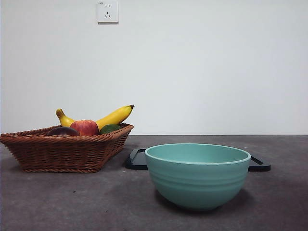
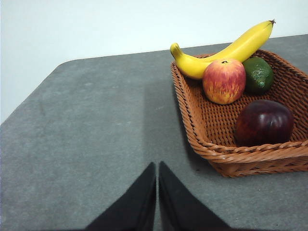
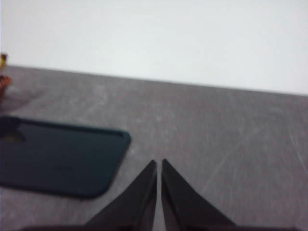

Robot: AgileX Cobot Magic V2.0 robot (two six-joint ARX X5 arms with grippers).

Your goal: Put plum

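Both the left gripper (image 2: 157,192) and right gripper (image 3: 159,190) have jaws pressed together; the plum (image 2: 264,122) sits at the apple's (image 2: 224,81) 5 o'clock, so a grab could snag the basket (image 2: 192,120) rim.

The room is evenly and softly lit, the white wall (image 1: 202,67) bright and without glare. The bowl (image 1: 198,175) casts only a faint shadow on the desk (image 1: 72,202). The front and left wrist views are sharp; the plum (image 2: 264,122) carries a small dull sheen. The right wrist view is blurred throughout, with the dark tray (image 3: 57,156) soft-edged.
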